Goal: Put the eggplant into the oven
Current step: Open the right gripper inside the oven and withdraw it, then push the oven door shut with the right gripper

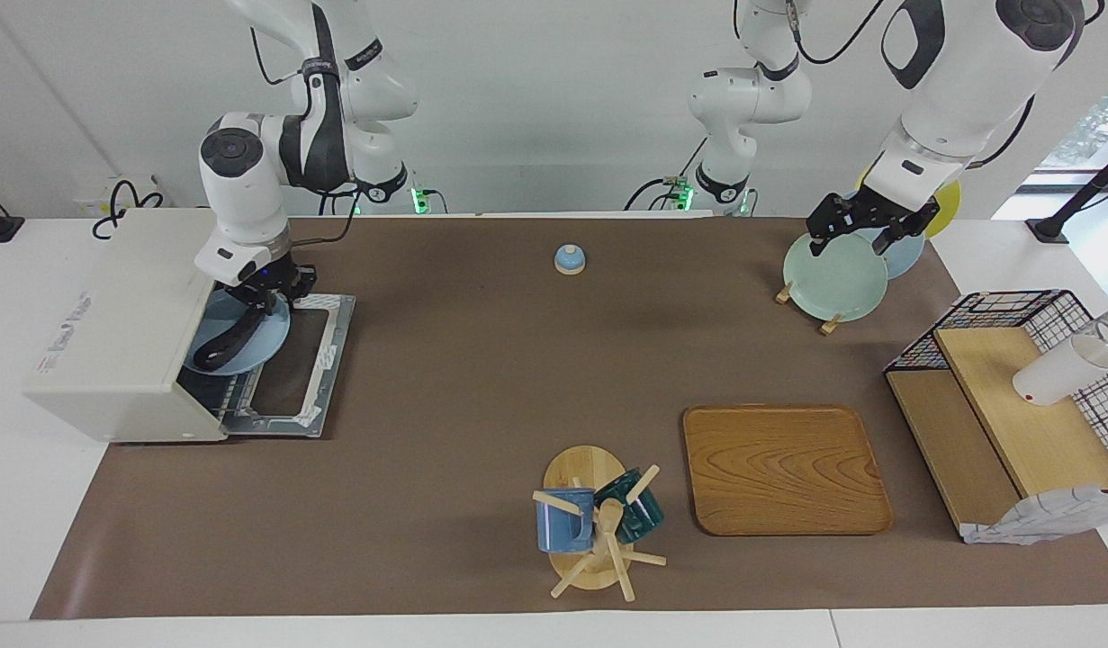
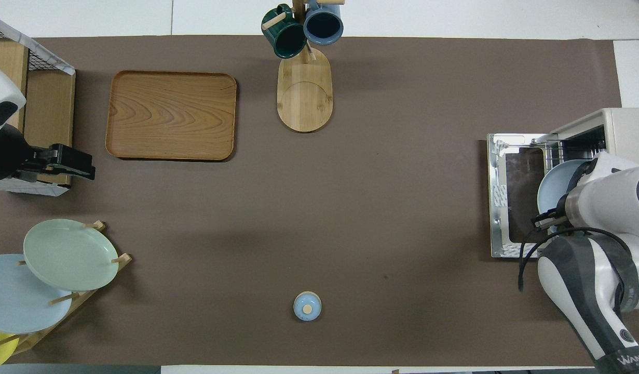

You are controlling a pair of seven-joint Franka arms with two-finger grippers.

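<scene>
Brown-matted table (image 1: 481, 378): right gripper (image 1: 264, 292) apparently part-open at eggplant (image 1: 232, 340) over plate (image 1: 247, 353) at oven (image 1: 112, 333) mouth; slick, firm, likely light—grip mid-body; left gripper (image 1: 864, 227) waited, opening unclear.

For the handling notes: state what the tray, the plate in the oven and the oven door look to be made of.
Tray: wood, by its curved grain and matte brown face. Plate: probably glazed ceramic, smooth pale blue; it could be plastic. Oven door: shiny metal frame around a dark, glass-like window.
</scene>
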